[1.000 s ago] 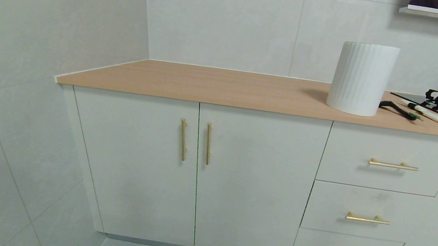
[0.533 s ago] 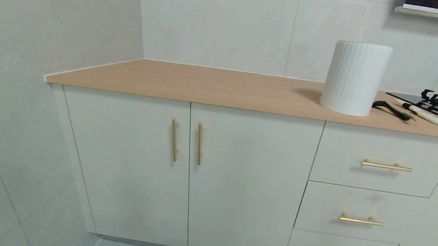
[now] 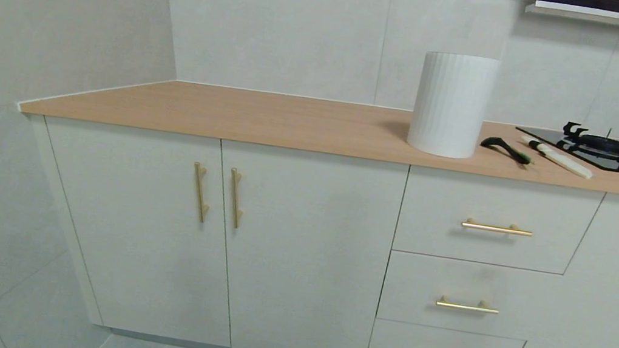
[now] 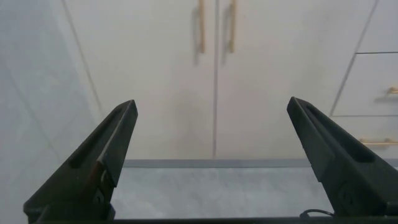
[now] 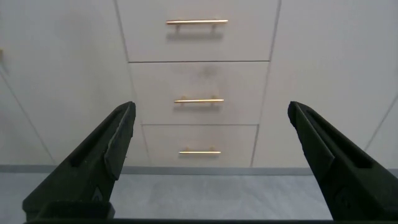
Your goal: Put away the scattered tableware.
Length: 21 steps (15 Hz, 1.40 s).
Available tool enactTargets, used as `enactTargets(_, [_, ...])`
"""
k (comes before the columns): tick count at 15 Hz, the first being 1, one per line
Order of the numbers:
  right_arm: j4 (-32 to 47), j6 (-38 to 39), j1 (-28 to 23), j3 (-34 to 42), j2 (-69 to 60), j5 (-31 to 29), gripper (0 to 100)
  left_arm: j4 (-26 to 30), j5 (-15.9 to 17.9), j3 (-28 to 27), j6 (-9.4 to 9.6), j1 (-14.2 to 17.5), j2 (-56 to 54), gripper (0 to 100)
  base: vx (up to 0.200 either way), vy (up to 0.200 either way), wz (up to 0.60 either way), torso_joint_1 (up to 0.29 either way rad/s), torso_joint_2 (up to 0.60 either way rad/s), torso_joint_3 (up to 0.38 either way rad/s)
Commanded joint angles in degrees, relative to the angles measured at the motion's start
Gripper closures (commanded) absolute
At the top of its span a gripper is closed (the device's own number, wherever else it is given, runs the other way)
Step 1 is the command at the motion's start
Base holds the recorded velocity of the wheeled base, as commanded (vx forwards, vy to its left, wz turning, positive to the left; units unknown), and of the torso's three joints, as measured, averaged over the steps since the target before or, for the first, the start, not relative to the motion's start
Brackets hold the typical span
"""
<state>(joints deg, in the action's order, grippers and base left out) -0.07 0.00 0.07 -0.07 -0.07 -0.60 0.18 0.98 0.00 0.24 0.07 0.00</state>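
so, this looks like the approach stage: nothing is picked up yet, and the robot stands in front of the cabinet, well apart from the things it has to tidy. the left jaws are spread wide with nothing between them, facing the pair of cupboard doors (image 4: 214, 62) and the floor (image 4: 211, 186) below them. the right jaws are just as wide and just as empty, facing the stack of three drawers (image 5: 198, 81).

in the head view the scattered tableware lies on the tabletop (image 3: 268, 119) at about 2 o'clock: a black utensil (image 3: 505, 148) and, just beside it toward 3 o'clock, a pale utensil (image 3: 557, 157) whose far end reaches the edge of the stove (image 3: 607, 151). a tall white ribbed container (image 3: 452, 104) stands upright at about 1 o'clock, near the black utensil but not touching it. it is probably where the pieces should go, though its inside cannot be seen from here.

the next move, as i judge it, calls for bringing the robot closer and more toward 3 o'clock, then lifting an arm to tabletop height. the right arm looks better placed. the black utensil is the nearer pick, and it lies low and flat, so the jaws need to come down over it squarely.
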Motion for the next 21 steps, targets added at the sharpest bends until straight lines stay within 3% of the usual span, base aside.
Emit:
enactTargets(1, [0.0, 0.0, 0.0, 0.1, 0.2, 0.0, 0, 0.0, 0.0, 0.0, 0.02, 0.0, 0.0, 0, 0.0, -0.2, 0.0, 0.007, 0.0, 0.002])
enactTargets(5, [0.0, 0.0, 0.0, 0.0, 0.1, 0.0, 0, 0.0, 0.0, 0.0, 0.02, 0.0, 0.0, 0, 0.0, -0.2, 0.0, 0.0, 0.0, 0.003])
enactTargets(11, [-0.1, 0.1, 0.0, 0.1, 0.1, -0.1, 0, 0.0, 0.0, 0.0, 0.02, 0.0, 0.0, 0, 0.0, 0.0, 0.0, 0.0, 0.0, 0.0])
enactTargets(14, [0.0, 0.1, 0.0, 0.1, 0.1, -0.3, 0, 0.0, 0.0, 0.0, -0.07, 0.0, 0.0, 0, 0.2, 0.0, 0.0, 0.002, 0.0, 0.002])
enactTargets(21, [0.0, 0.0, 0.0, 0.0, 0.2, -0.2, 0, 0.0, 0.0, 0.0, 0.02, 0.0, 0.0, 0, 0.0, 0.0, 0.0, 0.0, 0.0, 0.0])
